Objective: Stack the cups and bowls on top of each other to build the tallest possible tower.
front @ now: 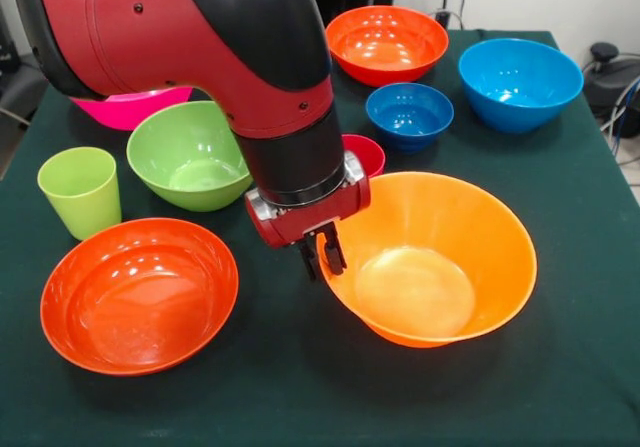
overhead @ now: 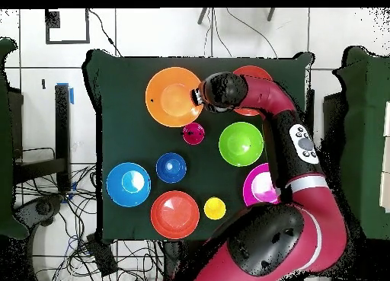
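Observation:
My gripper [front: 322, 254] is shut on the left rim of the big orange bowl [front: 440, 257], which sits tilted towards the camera at the middle right. In the overhead view the gripper [overhead: 200, 95] meets that bowl [overhead: 171, 97] at its right rim. The red-pink cup [front: 368, 152] stands just behind the gripper. The lime green cup [front: 80, 189] stands at the left. The yellow-orange cup [overhead: 215, 208] shows only from overhead. No tower is in view: every bowl and cup stands alone.
On the dark green table [front: 300, 397] stand a red-orange bowl [front: 140, 292] at the front left, a green bowl [front: 190, 155], a pink bowl [front: 130, 109] behind the arm, a dark blue bowl [front: 408, 114], a light blue bowl [front: 518, 82] and a second red-orange bowl [front: 387, 42].

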`<state>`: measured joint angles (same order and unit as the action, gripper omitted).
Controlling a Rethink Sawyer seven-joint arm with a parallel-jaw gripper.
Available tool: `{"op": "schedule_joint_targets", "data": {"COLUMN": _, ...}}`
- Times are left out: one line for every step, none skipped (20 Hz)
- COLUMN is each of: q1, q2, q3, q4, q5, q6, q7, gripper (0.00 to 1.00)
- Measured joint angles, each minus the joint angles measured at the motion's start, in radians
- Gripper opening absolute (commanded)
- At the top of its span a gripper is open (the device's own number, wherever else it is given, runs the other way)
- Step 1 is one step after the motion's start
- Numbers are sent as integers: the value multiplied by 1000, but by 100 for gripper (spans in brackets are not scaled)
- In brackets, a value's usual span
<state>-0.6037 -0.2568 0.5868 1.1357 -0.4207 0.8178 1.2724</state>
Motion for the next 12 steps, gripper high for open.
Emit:
{"op": "schedule_joint_targets", "data": {"q1": -3, "q2": -1, "q3": 1, "q4": 3, "q5": -1, "q6": 0, "q7": 0, "gripper": 0}}
{"op": "schedule_joint_targets", "data": {"q1": -7, "q2": -3, "q3": 1, "q4": 9, "q5": -1, "q6": 0, "q7": 0, "gripper": 0}}
{"op": "schedule_joint_targets", "data": {"q1": -9, "q2": -4, "q3": 1, "q4": 12, "q5": -2, "q6": 0, "q7": 0, "gripper": 0}}
{"op": "schedule_joint_targets", "data": {"q1": -11, "q2": -6, "q3": 1, "q4": 15, "q5": -2, "q6": 0, "q7": 0, "gripper": 0}}
{"op": "schedule_joint_targets", "data": {"q1": -13, "q2": -7, "q3": 2, "q4": 19, "q5": -2, "q6": 0, "q7": 0, "gripper": 0}}
{"op": "schedule_joint_targets", "data": {"q1": -15, "q2": -8, "q3": 2, "q4": 22, "q5": -2, "q6": 0, "q7": 0, "gripper": 0}}
{"op": "schedule_joint_targets", "data": {"q1": -18, "q2": -10, "q3": 2, "q4": 27, "q5": -2, "q6": 0, "q7": 0, "gripper": 0}}
{"op": "schedule_joint_targets", "data": {"q1": -19, "q2": -10, "q3": 2, "q4": 29, "q5": -3, "q6": 0, "q7": 0, "gripper": 0}}
{"op": "schedule_joint_targets", "data": {"q1": -20, "q2": -11, "q3": 2, "q4": 32, "q5": -3, "q6": 0, "q7": 0, "gripper": 0}}
{"op": "schedule_joint_targets", "data": {"q1": -22, "q2": -12, "q3": 2, "q4": 35, "q5": -4, "q6": 0, "q7": 0, "gripper": 0}}
{"op": "schedule_joint_targets", "data": {"q1": -23, "q2": -12, "q3": 2, "q4": 36, "q5": -4, "q6": 0, "q7": 0, "gripper": 0}}
{"op": "schedule_joint_targets", "data": {"q1": -25, "q2": -13, "q3": 2, "q4": 36, "q5": -5, "q6": 0, "q7": 0, "gripper": 0}}
